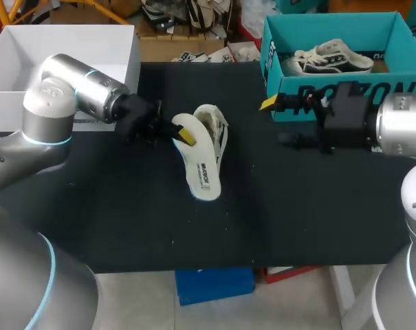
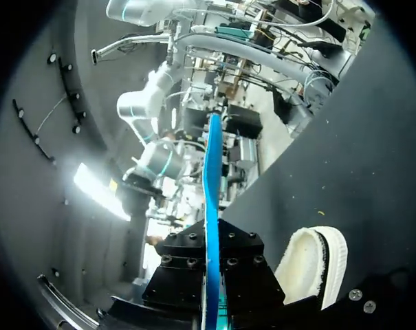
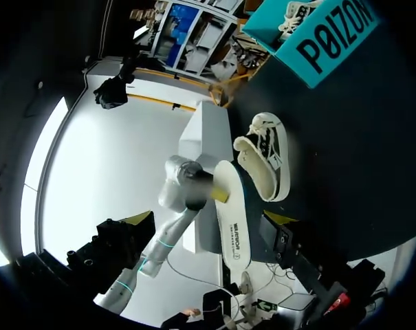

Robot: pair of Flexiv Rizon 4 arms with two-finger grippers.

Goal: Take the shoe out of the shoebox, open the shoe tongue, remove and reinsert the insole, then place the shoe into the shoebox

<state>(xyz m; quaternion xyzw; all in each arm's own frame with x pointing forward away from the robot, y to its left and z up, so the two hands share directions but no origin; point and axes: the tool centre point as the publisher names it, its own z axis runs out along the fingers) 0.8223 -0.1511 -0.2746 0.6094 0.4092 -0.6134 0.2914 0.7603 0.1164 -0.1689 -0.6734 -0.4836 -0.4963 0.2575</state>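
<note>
The left claw [image 1: 185, 133] is clamped on one end of the white insole [image 1: 203, 173], just beside the shoe [image 1: 214, 124], which stands upright on the black table [image 1: 125, 220]. The right claw [image 1: 279, 122] hangs spread wide and empty in front of the teal shoebox [image 1: 290, 88].

White insole [image 1: 204, 173] out, shoe [image 1: 219, 130] upright

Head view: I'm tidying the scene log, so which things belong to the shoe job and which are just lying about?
Job: insole, pinched by left gripper; shoe on the table; teal shoebox.
Lying about: second shoe in the teal shoebox; white box beside the left arm.
</note>
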